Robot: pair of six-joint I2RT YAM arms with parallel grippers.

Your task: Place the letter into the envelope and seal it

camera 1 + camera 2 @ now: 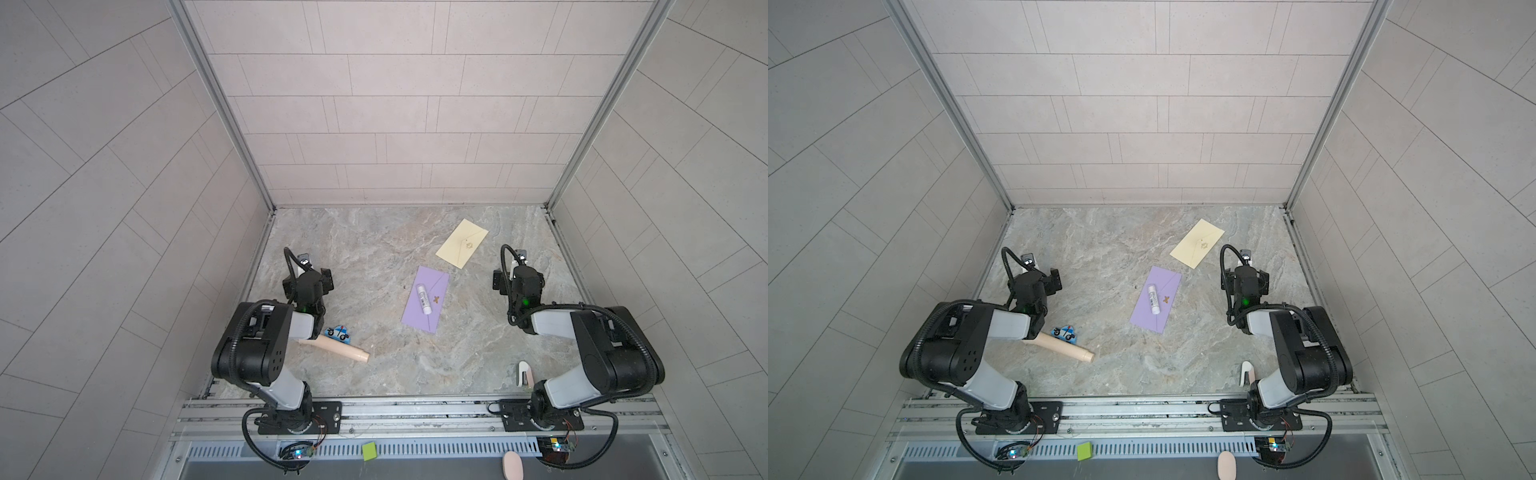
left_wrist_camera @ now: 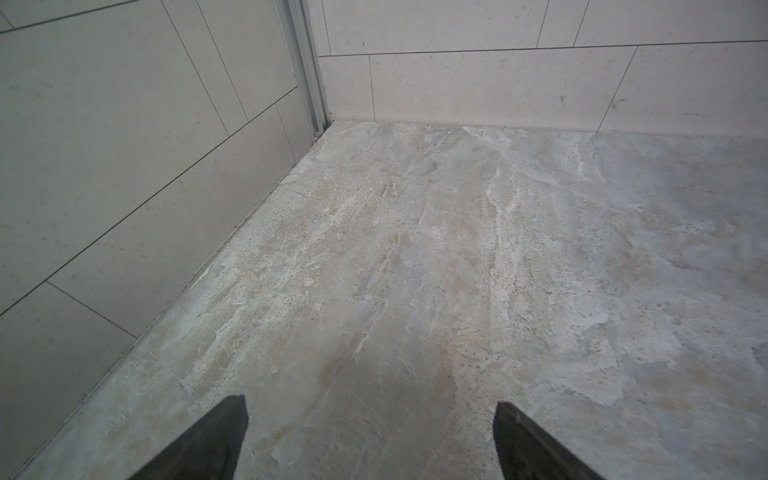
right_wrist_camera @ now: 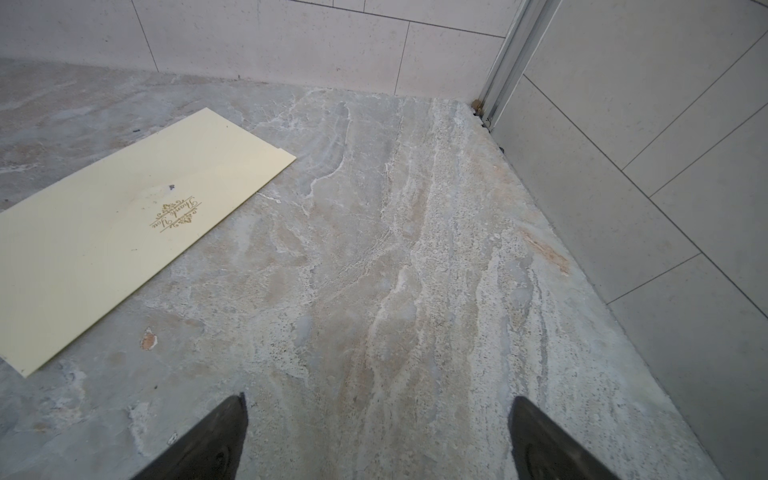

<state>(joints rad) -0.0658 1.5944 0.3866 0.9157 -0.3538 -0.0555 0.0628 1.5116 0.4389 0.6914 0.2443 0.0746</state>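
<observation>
Entry, both arms parked near the front of the desk (image 1: 374,257).

- Your left tool (image 2: 370,402): fingers spread wide, nothing between them, bare desk ahead, near the left wall.
- Your right tool (image 3: 378,398): fingers likewise wide apart and empty, hovering near the right wall.
- Purple envelope (image 1: 415,318): flat near the desk's middle, between the arms. A white glue stick (image 1: 423,300) lies lengthwise on top of it.
- Cream Thank You paper (image 3: 124,224): flat toward the back right, just beyond the purple envelope and not touching it. You cannot tell from the views whether it is a card or a second envelope.
- By the left arm: blue toy car (image 1: 337,331) touching a wooden peg (image 1: 336,347).
</observation>
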